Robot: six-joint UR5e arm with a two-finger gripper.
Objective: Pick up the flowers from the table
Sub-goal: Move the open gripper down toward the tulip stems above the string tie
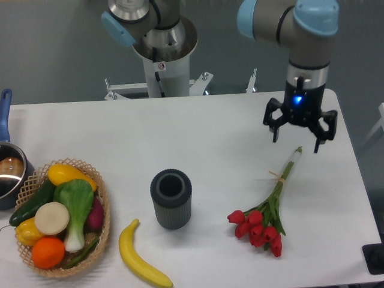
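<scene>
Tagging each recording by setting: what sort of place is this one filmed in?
Most likely a robotics lab set up as a mock kitchen or household bench: an arm pedestal bolted behind a plain white table, with props laid out, namely a basket of toy produce and tied flowers.

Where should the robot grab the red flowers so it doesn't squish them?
Probably the green stems of the flowers, near the tie, not the red heads. The bunch lies flat on the table, so come straight down with the jaws across the stems. The open gripper hovers above the stem tips.
</scene>
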